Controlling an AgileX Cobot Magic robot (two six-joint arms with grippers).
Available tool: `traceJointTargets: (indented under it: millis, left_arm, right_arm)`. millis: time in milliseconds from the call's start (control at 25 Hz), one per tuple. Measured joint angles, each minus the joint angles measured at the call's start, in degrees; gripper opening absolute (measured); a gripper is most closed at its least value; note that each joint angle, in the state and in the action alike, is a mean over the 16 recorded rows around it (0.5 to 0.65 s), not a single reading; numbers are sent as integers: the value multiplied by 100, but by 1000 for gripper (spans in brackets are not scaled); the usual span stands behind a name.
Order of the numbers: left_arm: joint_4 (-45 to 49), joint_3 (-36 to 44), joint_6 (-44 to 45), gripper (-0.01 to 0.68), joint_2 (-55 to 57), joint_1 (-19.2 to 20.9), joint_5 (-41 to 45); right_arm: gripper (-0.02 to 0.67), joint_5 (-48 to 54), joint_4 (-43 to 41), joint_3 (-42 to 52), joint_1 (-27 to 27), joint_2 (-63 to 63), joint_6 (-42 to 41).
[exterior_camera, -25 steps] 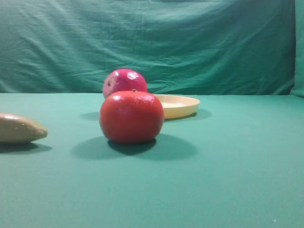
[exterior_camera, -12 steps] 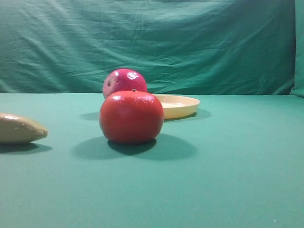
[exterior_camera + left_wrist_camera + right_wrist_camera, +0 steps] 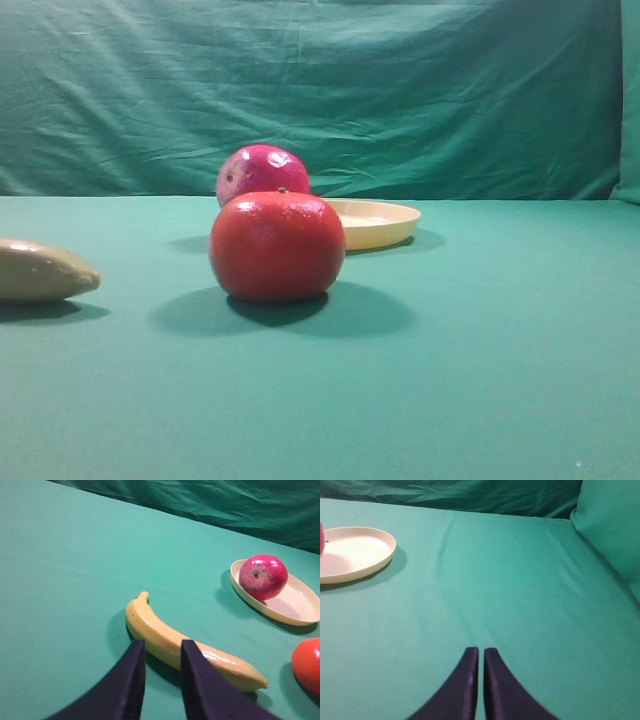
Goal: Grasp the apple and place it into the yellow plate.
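The glossy pinkish-red apple (image 3: 263, 576) rests inside the pale-yellow plate (image 3: 300, 612), on its left part. In the high view the apple (image 3: 262, 172) shows behind the orange-red fruit, with the plate (image 3: 385, 222) to its right. In the right wrist view the plate (image 3: 355, 552) lies far left, and a sliver of the apple (image 3: 321, 540) shows at the frame edge. My left gripper (image 3: 161, 647) is slightly open and empty, just above the banana. My right gripper (image 3: 481, 651) is shut and empty over bare cloth. Neither gripper shows in the high view.
A large orange-red dimpled fruit (image 3: 277, 247) stands in front of the apple; it also shows in the left wrist view (image 3: 307, 665). A beige-yellow banana (image 3: 185, 647) lies at the left (image 3: 40, 270). Green cloth covers the table and the back wall.
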Motion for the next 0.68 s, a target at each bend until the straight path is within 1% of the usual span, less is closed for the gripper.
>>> traceJointTargets:
  millis: [680]
  left_arm:
    - [0, 0, 0, 157, 0, 0, 0]
  right_arm:
    - [0, 1, -3, 0, 0, 0, 0]
